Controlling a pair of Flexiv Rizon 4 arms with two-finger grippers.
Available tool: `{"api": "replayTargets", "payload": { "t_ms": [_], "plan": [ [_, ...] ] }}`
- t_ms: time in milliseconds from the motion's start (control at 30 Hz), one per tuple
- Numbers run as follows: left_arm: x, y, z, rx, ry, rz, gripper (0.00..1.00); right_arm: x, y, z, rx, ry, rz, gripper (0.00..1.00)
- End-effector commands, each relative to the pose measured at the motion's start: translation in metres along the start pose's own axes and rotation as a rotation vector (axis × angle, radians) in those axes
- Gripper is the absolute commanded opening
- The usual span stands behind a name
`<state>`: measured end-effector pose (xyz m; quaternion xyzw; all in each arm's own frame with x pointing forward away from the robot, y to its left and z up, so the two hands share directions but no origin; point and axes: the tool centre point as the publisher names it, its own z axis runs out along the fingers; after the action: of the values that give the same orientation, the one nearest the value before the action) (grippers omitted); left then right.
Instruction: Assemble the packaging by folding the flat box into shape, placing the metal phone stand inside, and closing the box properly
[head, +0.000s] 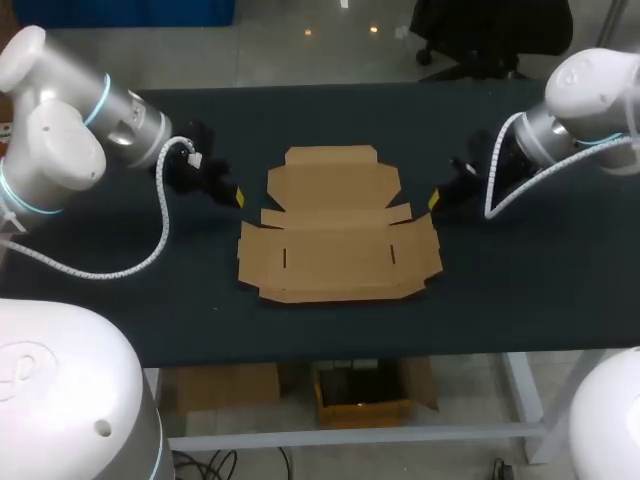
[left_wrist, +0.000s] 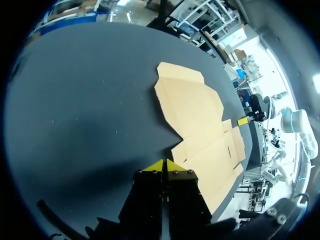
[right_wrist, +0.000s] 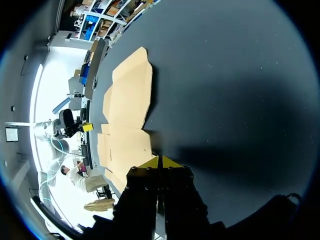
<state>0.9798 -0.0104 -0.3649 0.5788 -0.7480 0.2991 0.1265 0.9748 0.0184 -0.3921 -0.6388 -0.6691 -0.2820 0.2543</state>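
Cardboard box (head: 335, 228) lies flat mid surface (head: 150, 300); left gripper (head: 238, 197) and right gripper (head: 433, 201) both pinched closed, empty; they'd probably just shove it around.

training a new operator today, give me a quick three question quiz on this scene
1. True or false: the flat brown cardboard box stands folded into shape on the dark table.
2. Multiple choice: the yellow-tipped left claw is A) on top of the box, B) beside the box, off it, C) holding a phone stand.
3. Fill in: the tips of the left claw and of the yellow-tipped right claw are both ____ (open or shut).

Key: 1 false, it lies flat and unfolded; 2 B; 3 shut, with nothing between them.
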Motion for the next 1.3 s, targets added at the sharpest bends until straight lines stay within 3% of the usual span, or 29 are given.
{"api": "replayTargets", "payload": {
  "t_ms": [33,500,1300],
  "plan": [
    [-0.001,-0.003,0.006,-0.011,0.005,0.006,0.00,-0.008,0.012,0.005,0.030,0.022,-0.012,0.00],
    [-0.001,-0.007,0.018,-0.047,0.033,0.024,0.00,-0.007,0.020,0.020,0.021,0.015,-0.124,0.00],
    [-0.009,0.001,0.042,-0.067,0.059,0.017,0.00,-0.004,0.018,0.033,0.005,0.019,-0.136,0.00]
  ]
}}
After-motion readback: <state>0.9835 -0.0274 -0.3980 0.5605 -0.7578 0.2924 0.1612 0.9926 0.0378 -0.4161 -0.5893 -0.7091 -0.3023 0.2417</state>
